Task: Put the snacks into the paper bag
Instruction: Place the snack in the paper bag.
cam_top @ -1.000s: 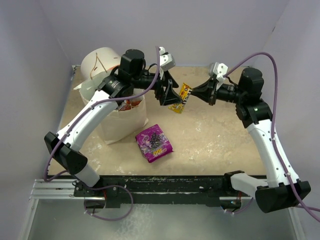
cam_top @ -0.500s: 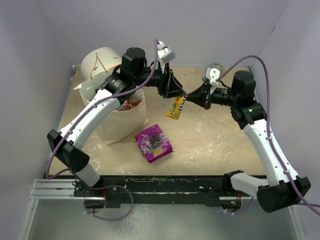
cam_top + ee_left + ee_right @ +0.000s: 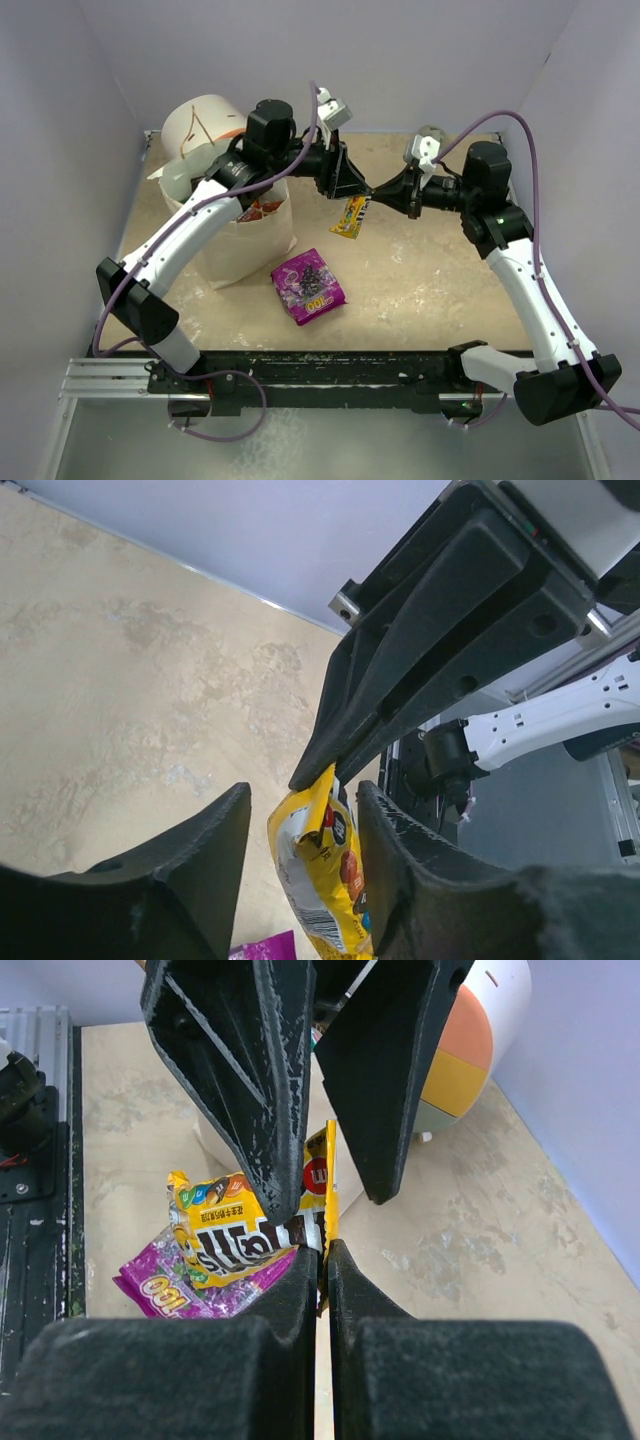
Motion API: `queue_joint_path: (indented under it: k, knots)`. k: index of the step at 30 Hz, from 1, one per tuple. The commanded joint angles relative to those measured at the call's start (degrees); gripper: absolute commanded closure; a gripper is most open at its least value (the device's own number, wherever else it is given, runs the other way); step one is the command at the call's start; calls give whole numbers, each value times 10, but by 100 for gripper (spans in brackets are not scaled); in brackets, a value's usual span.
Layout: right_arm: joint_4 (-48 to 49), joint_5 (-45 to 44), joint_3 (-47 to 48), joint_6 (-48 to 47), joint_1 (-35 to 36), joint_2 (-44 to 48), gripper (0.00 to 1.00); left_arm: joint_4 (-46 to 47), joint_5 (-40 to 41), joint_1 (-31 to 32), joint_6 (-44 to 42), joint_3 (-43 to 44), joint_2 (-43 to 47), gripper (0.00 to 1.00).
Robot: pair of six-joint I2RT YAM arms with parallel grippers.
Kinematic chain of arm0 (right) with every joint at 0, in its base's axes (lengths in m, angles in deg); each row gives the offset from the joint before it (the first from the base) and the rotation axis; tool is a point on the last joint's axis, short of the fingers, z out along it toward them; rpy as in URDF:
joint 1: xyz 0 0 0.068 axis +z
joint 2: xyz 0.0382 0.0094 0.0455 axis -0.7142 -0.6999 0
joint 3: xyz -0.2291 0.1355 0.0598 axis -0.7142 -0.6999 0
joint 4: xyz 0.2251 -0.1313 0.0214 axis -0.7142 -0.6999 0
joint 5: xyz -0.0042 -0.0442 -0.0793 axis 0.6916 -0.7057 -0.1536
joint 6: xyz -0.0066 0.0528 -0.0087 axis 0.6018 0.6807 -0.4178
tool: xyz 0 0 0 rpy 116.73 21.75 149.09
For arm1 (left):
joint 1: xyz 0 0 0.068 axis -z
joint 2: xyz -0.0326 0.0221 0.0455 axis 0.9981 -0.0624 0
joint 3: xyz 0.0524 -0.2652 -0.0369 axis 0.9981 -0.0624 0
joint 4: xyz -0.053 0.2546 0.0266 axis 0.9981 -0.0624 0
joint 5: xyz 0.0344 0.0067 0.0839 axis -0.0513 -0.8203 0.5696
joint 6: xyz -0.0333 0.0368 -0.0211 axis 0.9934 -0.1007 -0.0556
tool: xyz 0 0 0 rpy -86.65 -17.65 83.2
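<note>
Right end effector is pinched tight on the top edge of the yellow candy bag, which hangs long-axis down over the bench. Left end effector straddles that edge from opposite, partly open and not yet gripping. Beyond it, leftward, stands the paper bag.

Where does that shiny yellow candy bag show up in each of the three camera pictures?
Top external: the shiny yellow candy bag is just above the picture's centre.
Left wrist: bottom centre.
Right wrist: left of centre.
Shared landmark: the flat purple packet, below and left of the bag in all three views.
</note>
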Motion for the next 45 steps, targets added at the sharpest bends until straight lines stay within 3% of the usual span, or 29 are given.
queue_joint_path:
  k: [1, 13, 17, 23, 28, 33, 39, 45]
  knots:
    - [28, -5, 5, -5, 2, 12, 100, 28, -5, 2, 8, -9, 19, 52]
    - [30, -12, -10, -13, 2, 21, 100, 47, -13, 3, -5, -22, 32, 87]
    - [24, -15, -19, -24, 2, 29, 86, 51, -13, 2, -32, -33, 48, 100]
    - [13, -24, -37, -32, -4, 48, 51, 39, -8, 1, -80, -33, 79, 100]
    - [8, -26, -55, -37, -19, 68, 29, 4, 12, -3, -133, -18, 104, 100]
    - [1, -48, -87, -51, -28, 79, 26, -18, 37, -33, -156, 5, 132, 100]
    - [-7, -86, -117, -76, -29, 67, 26, -44, 49, -114, -162, 53, 161, 100]
    - [-18, -100, -148, -87, -32, 58, 26, -126, 208, -140, -306, 70, 209, 100]
